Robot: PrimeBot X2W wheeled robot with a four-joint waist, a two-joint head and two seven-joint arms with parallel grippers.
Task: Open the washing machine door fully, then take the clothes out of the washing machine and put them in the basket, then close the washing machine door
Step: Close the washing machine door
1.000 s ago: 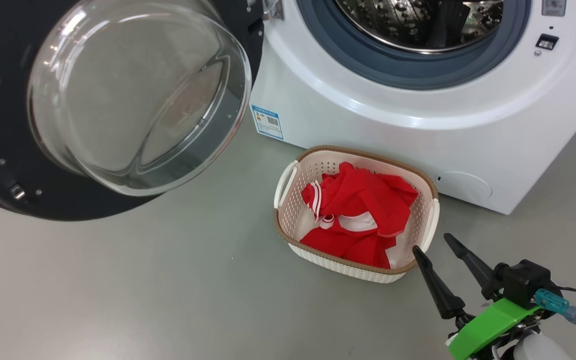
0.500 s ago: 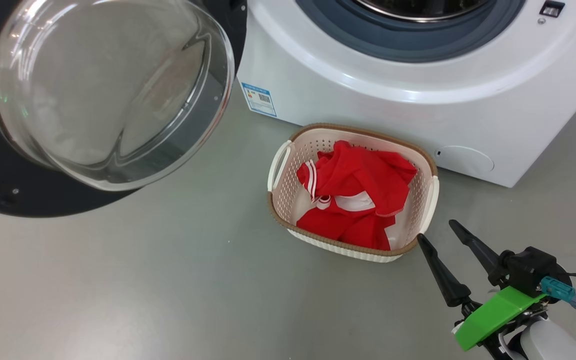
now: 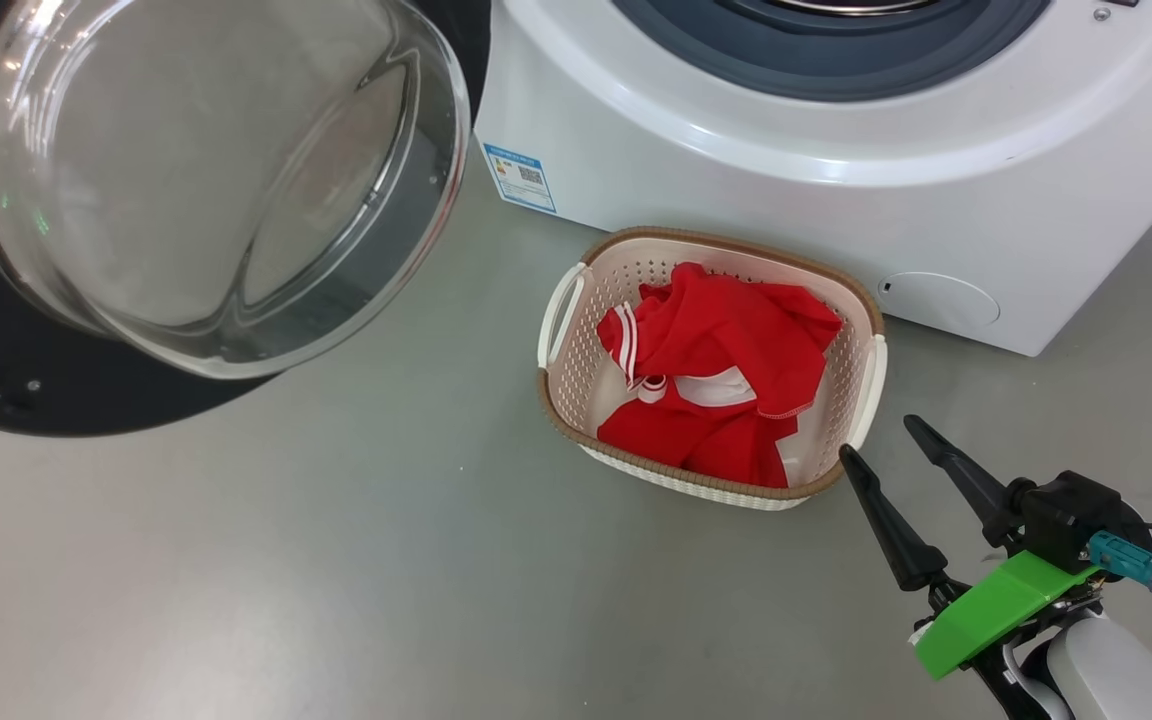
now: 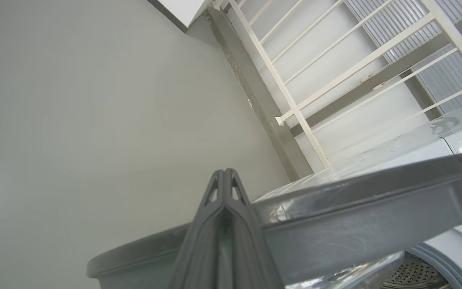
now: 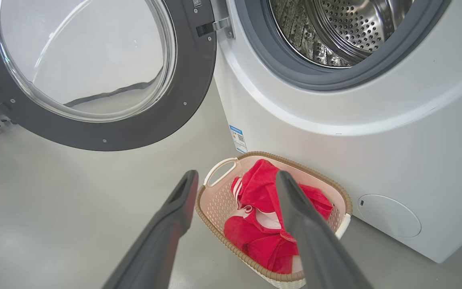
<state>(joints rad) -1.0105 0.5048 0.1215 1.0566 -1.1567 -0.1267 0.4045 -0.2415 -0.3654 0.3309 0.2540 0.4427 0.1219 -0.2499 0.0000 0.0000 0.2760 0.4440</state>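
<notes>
The washing machine door (image 3: 36,400) stands swung open at the upper left, its glass bowl (image 3: 216,180) bulging toward me. The white washing machine (image 3: 736,150) shows its grey gasket, and its steel drum (image 5: 343,32) looks empty. On the floor in front sits the basket (image 3: 861,300) with the red clothes (image 3: 726,370) heaped inside. My right gripper (image 3: 878,437) is open, just off the basket's near right corner, holding nothing. My left gripper (image 4: 223,171) is shut, its fingers lying against the door's grey rim (image 4: 355,200).
Grey floor (image 3: 336,580) spreads to the left and in front of the basket. A blue label (image 3: 519,178) is stuck low on the washer's front, and a round filter cover (image 3: 941,300) sits at its lower right. White railings (image 4: 335,60) stand behind the door.
The head camera has tilted down, so the drum opening slid out of the top of the picture. The right gripper stays open beside the basket, and the clothes lie as before.
</notes>
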